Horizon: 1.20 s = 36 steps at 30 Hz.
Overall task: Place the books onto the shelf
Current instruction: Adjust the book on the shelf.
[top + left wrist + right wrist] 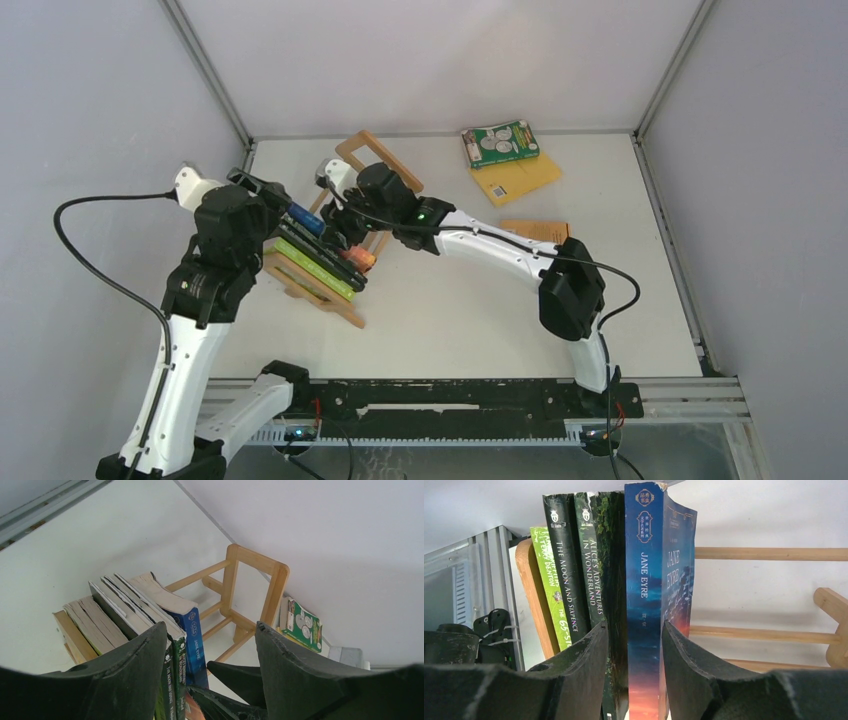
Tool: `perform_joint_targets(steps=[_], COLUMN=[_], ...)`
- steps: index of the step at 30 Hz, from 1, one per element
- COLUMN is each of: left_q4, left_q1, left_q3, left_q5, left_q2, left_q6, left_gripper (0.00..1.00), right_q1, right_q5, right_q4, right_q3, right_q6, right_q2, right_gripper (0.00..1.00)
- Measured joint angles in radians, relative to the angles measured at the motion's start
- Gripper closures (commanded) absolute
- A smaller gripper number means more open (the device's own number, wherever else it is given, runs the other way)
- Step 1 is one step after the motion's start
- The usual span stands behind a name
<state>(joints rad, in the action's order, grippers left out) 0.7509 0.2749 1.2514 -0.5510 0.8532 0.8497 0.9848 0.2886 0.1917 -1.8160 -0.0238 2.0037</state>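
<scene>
The shelf (378,155) (250,560) (774,554) lies at the table's left with several books standing in it. They are lime-green (312,268) (549,585), black (566,565), dark green (594,555) and blue (305,218) (644,570) (192,625). My right gripper (350,245) (635,625) is open and straddles the blue book's spine; a gap shows on its left side. My left gripper (278,205) (210,635) is open wide at the books' other end, with its fingers above the row. A green book with white circles (500,143) (302,625) lies on a yellow-orange one (520,178) at the back.
Another orange book (535,230) lies flat right of centre, partly under my right arm. Grey walls enclose the table on the left, back and right. The right half of the shelf holds no books.
</scene>
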Motion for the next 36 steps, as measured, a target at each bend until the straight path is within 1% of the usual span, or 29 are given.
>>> perform_joint_targets(steps=[12, 16, 22, 23, 24, 25, 26, 27, 36], left_q4=[0.0, 0.0, -0.001, -0.001, -0.002, -0.002, -0.002, -0.005, -0.009], left_q1=[0.0, 0.0, 0.0, 0.0, 0.0, 0.0, 0.0, 0.0, 0.0], left_q3=[0.0, 0.0, 0.0, 0.0, 0.0, 0.0, 0.0, 0.0, 0.0], left_q5=[0.0, 0.0, 0.0, 0.0, 0.0, 0.0, 0.0, 0.0, 0.0], left_q2=[-0.006, -0.006, -0.006, -0.006, -0.006, -0.007, -0.008, -0.008, -0.006], left_q6=[-0.001, -0.001, -0.001, -0.001, -0.001, -0.001, -0.001, -0.001, -0.001], left_gripper=[0.3, 0.3, 0.3, 0.3, 0.3, 0.3, 0.3, 0.3, 0.3], right_q1=[-0.002, -0.003, -0.004, -0.005, -0.006, -0.007, -0.008, -0.009, -0.018], right_q5=[0.01, 0.008, 0.009, 0.01, 0.009, 0.01, 0.011, 0.006, 0.008], right_q4=[0.041, 0.047, 0.069, 0.074, 0.077, 0.082, 0.087, 0.09, 0.066], right_q3=[-0.06, -0.097, -0.108, -0.109, -0.11, -0.114, -0.119, -0.124, -0.106], right_q6=[-0.003, -0.014, -0.022, -0.023, -0.024, -0.026, -0.032, -0.032, -0.04], right_q2=[0.037, 0.072, 0.12, 0.125, 0.131, 0.137, 0.143, 0.146, 0.14], right_gripper=[0.49, 0.49, 0.5, 0.53, 0.61, 0.74, 0.91, 1.0, 1.0])
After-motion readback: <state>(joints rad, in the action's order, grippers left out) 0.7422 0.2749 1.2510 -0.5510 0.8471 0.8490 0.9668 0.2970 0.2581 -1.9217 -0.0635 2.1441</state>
